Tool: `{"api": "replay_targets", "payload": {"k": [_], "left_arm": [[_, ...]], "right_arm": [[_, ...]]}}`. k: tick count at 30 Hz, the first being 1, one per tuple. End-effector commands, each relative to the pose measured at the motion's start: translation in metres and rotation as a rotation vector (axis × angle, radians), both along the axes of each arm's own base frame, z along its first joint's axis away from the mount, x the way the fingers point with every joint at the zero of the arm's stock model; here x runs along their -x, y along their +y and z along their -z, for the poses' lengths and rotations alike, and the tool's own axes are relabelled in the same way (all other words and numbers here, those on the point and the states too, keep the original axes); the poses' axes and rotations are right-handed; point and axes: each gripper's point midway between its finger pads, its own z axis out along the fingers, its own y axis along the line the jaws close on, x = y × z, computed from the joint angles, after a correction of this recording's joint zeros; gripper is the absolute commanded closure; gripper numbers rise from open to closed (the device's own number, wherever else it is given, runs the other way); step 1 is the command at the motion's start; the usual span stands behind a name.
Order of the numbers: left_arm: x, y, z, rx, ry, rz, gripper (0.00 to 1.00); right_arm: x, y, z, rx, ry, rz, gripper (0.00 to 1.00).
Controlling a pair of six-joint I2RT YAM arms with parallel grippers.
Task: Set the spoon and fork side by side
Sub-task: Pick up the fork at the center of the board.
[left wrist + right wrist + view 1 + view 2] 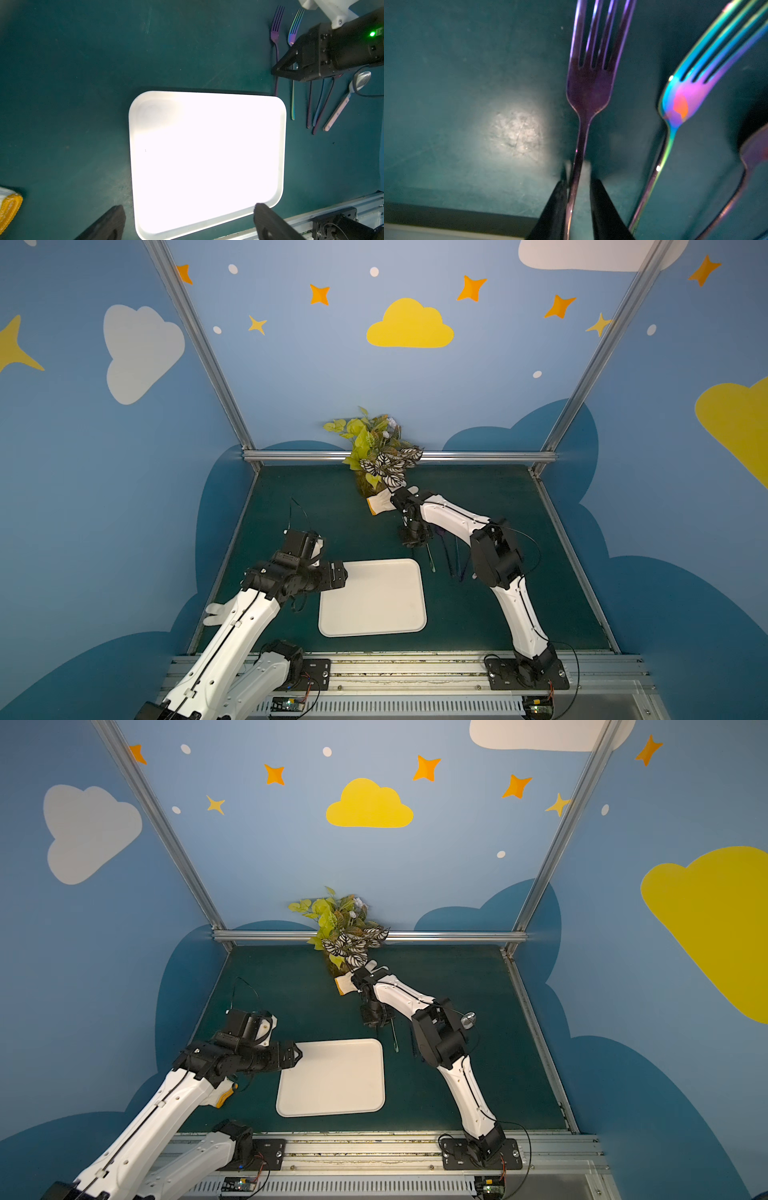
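Tines, four, top a slim handle, all dark purple: the fork lies on the green mat at one o'clock from the tray. My right gripper straddles its handle, jaws narrow, not quite pinching; my left gripper gapes empty.

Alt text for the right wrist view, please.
The right gripper straddles the handle of a purple fork lying on the green table. A rainbow fork lies beside it; a corner of the white tray shows at the edge.
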Motion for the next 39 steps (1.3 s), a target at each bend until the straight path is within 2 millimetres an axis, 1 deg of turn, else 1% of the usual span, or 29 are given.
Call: {"api": "replay_targets", "payload": {"k": [1,4,6,7,10,12,16,21,24,26,29,33,36,39], "left_arm": [[-0.003,0.002,-0.009,-0.018,-0.019,0.01,0.0],[-0.005,0.003,-0.01,-0.021,-0.024,0.008,0.0],[-0.005,0.003,-0.011,-0.022,-0.025,0.008,0.0],[-0.005,0.003,-0.012,-0.021,-0.027,0.007,0.0],[-0.005,0.003,-0.012,-0.02,-0.029,0.004,0.0],[-0.005,0.003,-0.013,-0.018,-0.033,0.0,0.0],[-0.005,0.005,-0.015,-0.02,-0.039,-0.008,0.0],[-0.005,0.009,-0.017,-0.037,-0.052,-0.029,0.0],[-0.005,0.015,-0.019,-0.062,-0.066,-0.049,0.0],[-0.006,0.02,-0.02,-0.086,-0.075,-0.062,0.0],[-0.007,0.032,-0.025,-0.147,-0.09,-0.083,0.0],[-0.01,0.042,-0.035,-0.214,-0.121,-0.086,0.0],[-0.012,0.046,-0.039,-0.238,-0.14,-0.086,0.0],[-0.012,0.05,-0.043,-0.251,-0.155,-0.103,0.0]], "right_arm": [[-0.003,0.004,0.005,-0.018,0.009,0.017,0.76],[-0.005,0.004,0.012,-0.017,0.013,0.035,0.78],[-0.006,0.002,0.017,-0.016,0.015,0.049,0.82],[-0.006,0.001,0.018,-0.012,0.016,0.058,0.84],[-0.008,-0.007,0.019,0.006,0.002,0.084,1.0],[-0.011,-0.01,0.014,0.007,-0.023,0.092,1.0],[-0.019,-0.017,-0.005,0.001,-0.09,0.106,1.0],[-0.027,-0.025,-0.045,-0.016,-0.201,0.11,1.0],[-0.025,-0.031,-0.065,-0.027,-0.248,0.111,1.0],[-0.021,-0.036,-0.076,-0.036,-0.263,0.115,1.0],[-0.009,-0.044,-0.087,-0.046,-0.27,0.136,1.0],[0.013,-0.047,-0.1,-0.107,-0.256,0.195,1.0],[0.039,-0.034,-0.111,-0.177,-0.23,0.23,1.0],[0.071,-0.006,-0.121,-0.24,-0.208,0.223,1.0]]}}
